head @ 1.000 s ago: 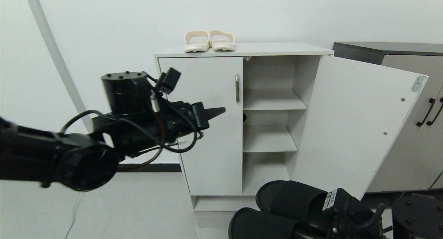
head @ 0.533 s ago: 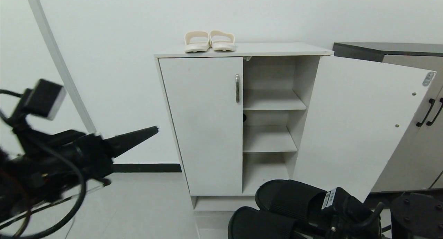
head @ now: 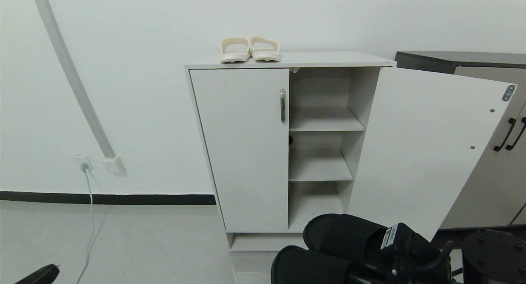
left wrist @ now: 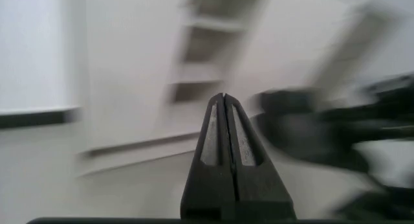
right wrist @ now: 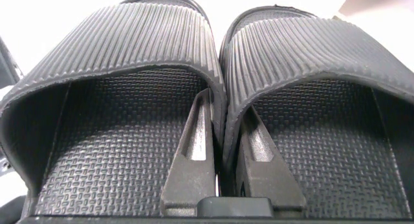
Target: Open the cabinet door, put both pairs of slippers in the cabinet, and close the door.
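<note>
you've got the cabinet (head: 287, 60) with its right door (head: 423, 148) swung wide open, left door (head: 242, 152) shut. beige slippers (head: 250, 49) sit side by side on top. black slippers (head: 328, 247) low at right, in front of the open door.

Grey cupboard (head: 493, 185) at right; cord (head: 90, 202) hanging from a wall socket (head: 84, 163).

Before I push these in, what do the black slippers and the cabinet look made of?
The black slippers: probably soft rubber or foam, matte; ribbed straps and diamond-textured footbeds suggest moulding. The cabinet: seemingly laminated board, smooth matte white, flat panels, thin shelves. Its handle looks metal, by its sheen.
</note>
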Controlling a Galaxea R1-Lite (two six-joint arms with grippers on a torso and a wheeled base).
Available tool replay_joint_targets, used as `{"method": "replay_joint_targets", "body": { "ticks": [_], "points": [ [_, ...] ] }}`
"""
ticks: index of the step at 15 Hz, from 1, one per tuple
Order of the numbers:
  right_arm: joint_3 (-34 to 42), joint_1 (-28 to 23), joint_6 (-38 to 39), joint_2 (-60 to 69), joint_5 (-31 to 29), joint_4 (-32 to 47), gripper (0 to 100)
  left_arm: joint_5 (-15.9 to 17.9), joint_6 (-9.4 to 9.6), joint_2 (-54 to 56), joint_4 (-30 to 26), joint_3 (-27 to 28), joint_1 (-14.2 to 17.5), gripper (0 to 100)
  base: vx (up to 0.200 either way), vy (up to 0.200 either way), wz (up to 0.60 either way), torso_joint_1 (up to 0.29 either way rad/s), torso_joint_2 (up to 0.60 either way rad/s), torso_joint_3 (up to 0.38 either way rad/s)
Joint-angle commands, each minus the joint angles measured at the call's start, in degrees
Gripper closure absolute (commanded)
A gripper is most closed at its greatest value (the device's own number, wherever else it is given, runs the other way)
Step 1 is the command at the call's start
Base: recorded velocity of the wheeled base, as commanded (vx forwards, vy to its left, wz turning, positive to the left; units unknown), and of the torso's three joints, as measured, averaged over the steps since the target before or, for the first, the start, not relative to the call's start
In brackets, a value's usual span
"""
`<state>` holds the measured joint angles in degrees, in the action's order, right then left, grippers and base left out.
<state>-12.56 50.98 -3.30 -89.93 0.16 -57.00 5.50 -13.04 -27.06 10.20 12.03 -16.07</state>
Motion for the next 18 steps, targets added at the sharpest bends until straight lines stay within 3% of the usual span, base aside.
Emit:
{"method": "replay_joint_targets", "body": {
  "ticks": [1, 2, 6, 8, 9, 11, 12, 14, 18],
  "points": [
    [-0.1, 0.0, -0.12, -0.07, -0.07, -0.04, 100, -6.46, 5.05, 7.73, -0.8, -5.79, 0.25, 100, 0.0, 0.0, 0.0, 0.0, 0.0, 0.0],
    [-0.01, 0.0, -0.3, 0.11, -0.16, -0.04, 100, -9.8, 7.95, 9.75, -0.8, -7.81, 2.18, 100, 0.0, 0.0, 0.0, 0.0, 0.0, 0.0],
    [-0.1, 0.0, -0.3, -0.07, -0.25, -0.04, 100, -10.16, 9.35, 17.48, -4.58, -9.57, 13.25, 100, 0.0, 0.0, 0.0, 0.0, 0.0, 0.0],
    [-0.1, 0.0, -0.3, -0.25, -0.25, -0.04, 100, -9.63, 11.29, 23.02, -6.25, -12.03, 16.95, 100, 0.0, 0.0, 0.0, 0.0, 0.0, 0.0],
    [-0.36, 0.0, -0.3, -0.33, -0.33, -0.04, 100, -9.54, 11.55, 26.27, -10.03, -11.86, 16.68, 100, 0.0, 0.0, 0.0, 0.0, 0.0, 0.0],
    [-1.95, 0.0, -0.21, -1.04, -0.51, -0.04, 100, -9.01, 12.34, 27.06, -10.38, -11.86, 16.16, 100, 0.0, 0.0, 0.0, 0.0, 0.0, 0.0],
    [-2.65, 0.0, -0.04, -1.39, -0.77, -0.04, 100, -7.34, 14.1, 27.06, -10.56, -11.94, 16.16, 100, 0.0, 0.0, 0.0, 0.0, 0.0, 0.0],
    [-4.41, 0.0, 0.23, -3.15, -2.27, -0.04, 100, -4.53, 15.33, 27.06, -10.47, -12.03, 16.16, 100, 0.0, 0.0, 0.0, 0.0, 0.0, 0.0],
    [-15.48, 0.0, 6.56, -11.41, -11.41, 0.05, 100, -4.09, 15.07, 27.06, -10.47, -12.03, 16.16, 100, 0.0, 0.0, 0.0, 0.0, 0.0, 0.0]
  ]
}}
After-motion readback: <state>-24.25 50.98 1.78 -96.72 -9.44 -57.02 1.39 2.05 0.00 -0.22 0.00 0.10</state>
